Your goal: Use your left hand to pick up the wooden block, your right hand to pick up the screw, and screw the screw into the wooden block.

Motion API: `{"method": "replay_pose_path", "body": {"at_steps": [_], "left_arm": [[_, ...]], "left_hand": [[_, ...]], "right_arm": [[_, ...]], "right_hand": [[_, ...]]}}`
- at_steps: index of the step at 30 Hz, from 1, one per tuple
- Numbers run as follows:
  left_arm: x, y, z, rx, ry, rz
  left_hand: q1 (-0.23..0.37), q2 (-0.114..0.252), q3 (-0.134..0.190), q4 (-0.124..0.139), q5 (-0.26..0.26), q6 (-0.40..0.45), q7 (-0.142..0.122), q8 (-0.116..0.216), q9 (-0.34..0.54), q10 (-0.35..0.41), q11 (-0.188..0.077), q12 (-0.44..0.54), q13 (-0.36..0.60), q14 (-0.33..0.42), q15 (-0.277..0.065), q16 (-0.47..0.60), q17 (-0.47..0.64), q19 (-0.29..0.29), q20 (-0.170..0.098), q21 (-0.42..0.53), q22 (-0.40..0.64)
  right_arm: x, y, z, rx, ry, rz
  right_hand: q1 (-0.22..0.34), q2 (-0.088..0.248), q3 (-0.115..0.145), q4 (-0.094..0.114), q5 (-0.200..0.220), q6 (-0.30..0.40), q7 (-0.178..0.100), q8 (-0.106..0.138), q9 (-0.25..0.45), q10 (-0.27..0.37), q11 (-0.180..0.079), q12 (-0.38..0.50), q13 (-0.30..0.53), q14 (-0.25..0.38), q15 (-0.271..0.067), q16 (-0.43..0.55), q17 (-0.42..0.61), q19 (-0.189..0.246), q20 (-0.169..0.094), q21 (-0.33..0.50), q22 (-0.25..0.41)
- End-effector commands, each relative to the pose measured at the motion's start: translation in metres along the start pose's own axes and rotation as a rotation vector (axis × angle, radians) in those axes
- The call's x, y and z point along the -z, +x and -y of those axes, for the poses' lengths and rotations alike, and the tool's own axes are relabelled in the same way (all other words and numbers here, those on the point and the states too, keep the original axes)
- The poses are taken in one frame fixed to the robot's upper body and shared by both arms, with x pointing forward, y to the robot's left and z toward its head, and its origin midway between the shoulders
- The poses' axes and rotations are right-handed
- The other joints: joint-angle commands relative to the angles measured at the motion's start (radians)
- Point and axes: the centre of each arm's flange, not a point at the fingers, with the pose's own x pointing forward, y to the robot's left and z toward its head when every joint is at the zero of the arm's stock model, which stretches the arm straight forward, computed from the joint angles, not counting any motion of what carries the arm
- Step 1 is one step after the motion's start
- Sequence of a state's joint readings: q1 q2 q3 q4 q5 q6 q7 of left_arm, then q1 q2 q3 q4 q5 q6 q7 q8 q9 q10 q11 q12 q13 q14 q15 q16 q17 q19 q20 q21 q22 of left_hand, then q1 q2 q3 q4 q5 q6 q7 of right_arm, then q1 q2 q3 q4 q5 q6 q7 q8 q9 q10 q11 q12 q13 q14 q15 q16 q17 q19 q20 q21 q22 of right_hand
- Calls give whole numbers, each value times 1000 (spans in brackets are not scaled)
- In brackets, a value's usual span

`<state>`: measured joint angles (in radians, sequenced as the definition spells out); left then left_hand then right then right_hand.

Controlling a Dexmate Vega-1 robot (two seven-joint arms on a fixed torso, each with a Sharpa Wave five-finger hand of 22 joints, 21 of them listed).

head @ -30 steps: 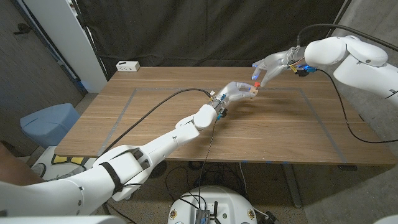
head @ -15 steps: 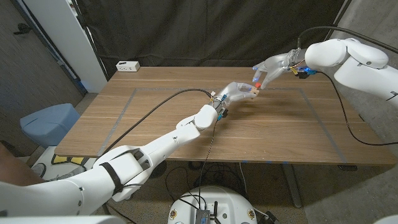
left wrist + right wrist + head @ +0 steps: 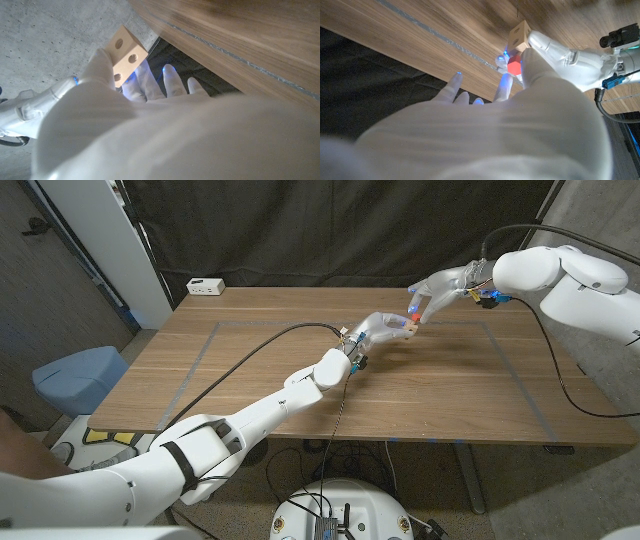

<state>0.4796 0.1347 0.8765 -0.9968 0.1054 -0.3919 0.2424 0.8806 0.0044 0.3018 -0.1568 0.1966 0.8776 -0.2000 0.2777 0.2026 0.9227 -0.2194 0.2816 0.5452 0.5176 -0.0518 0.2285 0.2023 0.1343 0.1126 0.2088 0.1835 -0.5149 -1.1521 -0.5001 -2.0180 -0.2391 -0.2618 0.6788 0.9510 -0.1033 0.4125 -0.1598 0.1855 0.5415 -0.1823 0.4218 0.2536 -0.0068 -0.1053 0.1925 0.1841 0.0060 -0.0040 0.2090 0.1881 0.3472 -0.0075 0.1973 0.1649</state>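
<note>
My left hand holds the pale wooden block above the far middle of the table. In the left wrist view the block shows round holes in its faces and is gripped between my fingers. My right hand pinches the red-headed screw and has it right at the block. In the right wrist view the red screw head sits against the block, held by my right hand. The screw's shaft is hidden.
A white power strip lies at the table's far left corner. Tape lines mark a rectangle on the tabletop. A black curtain hangs behind the table. A blue bin stands on the floor to the left.
My right hand has barely moved with the screw. The left hand and block have stayed almost still.
</note>
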Motion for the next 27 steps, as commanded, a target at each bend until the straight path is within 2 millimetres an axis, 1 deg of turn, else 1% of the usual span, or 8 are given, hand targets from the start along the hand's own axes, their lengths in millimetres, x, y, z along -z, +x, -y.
{"method": "replay_pose_path", "body": {"at_steps": [1,4,8,9,11,26,27], "left_arm": [[-1,0,1,3,1,4],[-1,0,1,3,2,5],[-1,0,1,2,2,5],[-1,0,1,2,2,5],[-1,0,1,1,2,6],[-1,1,-1,3,1,9],[0,1,-1,3,2,8]], "left_hand": [[52,57,1,6,3,71,17,8,5,7,0,4,4,9,-100,-7,4,5,1,2,3],[52,57,1,6,3,70,18,8,5,7,1,4,3,10,-100,-7,4,5,3,2,3],[51,57,2,7,3,71,18,8,5,7,1,4,4,9,-100,-7,4,5,2,2,3],[51,57,2,6,3,72,18,9,5,8,1,4,4,9,-101,-7,4,5,2,2,3],[50,58,2,7,3,73,17,9,5,8,1,4,4,9,-101,-7,4,5,1,2,3],[49,57,3,7,3,72,17,8,5,10,0,3,5,10,-98,-9,3,6,0,2,3],[49,58,3,8,3,71,18,8,5,9,1,2,4,10,-98,-9,4,5,2,2,3]], "right_arm": [[1,-1,-4,25,23,5],[1,-1,-4,29,27,8],[1,0,-5,40,32,12],[1,0,-5,41,32,12],[1,1,-6,46,33,11],[1,0,-11,68,50,8],[1,0,-11,71,51,9]], "right_hand": [[-5,6,-4,8,-1,19,3,11,6,20,2,7,1,16,-5,6,2,19,-4,9,2],[-10,8,-7,10,-1,25,9,17,8,27,10,8,1,22,-6,7,3,30,-13,10,1],[-12,10,-9,12,-1,33,14,23,11,32,12,8,1,30,-9,9,3,38,-20,10,1],[-12,11,-10,11,-1,43,21,29,12,37,12,9,1,35,-11,10,3,44,-24,10,1],[-11,11,-11,11,-1,52,27,34,14,43,18,10,1,40,-14,10,3,49,-27,10,1],[-1,19,-11,6,1,80,40,55,21,67,20,11,1,67,-26,14,2,78,-49,10,0],[-1,20,-12,6,1,88,44,59,22,72,21,12,1,69,-27,14,2,79,-49,9,0]]}}
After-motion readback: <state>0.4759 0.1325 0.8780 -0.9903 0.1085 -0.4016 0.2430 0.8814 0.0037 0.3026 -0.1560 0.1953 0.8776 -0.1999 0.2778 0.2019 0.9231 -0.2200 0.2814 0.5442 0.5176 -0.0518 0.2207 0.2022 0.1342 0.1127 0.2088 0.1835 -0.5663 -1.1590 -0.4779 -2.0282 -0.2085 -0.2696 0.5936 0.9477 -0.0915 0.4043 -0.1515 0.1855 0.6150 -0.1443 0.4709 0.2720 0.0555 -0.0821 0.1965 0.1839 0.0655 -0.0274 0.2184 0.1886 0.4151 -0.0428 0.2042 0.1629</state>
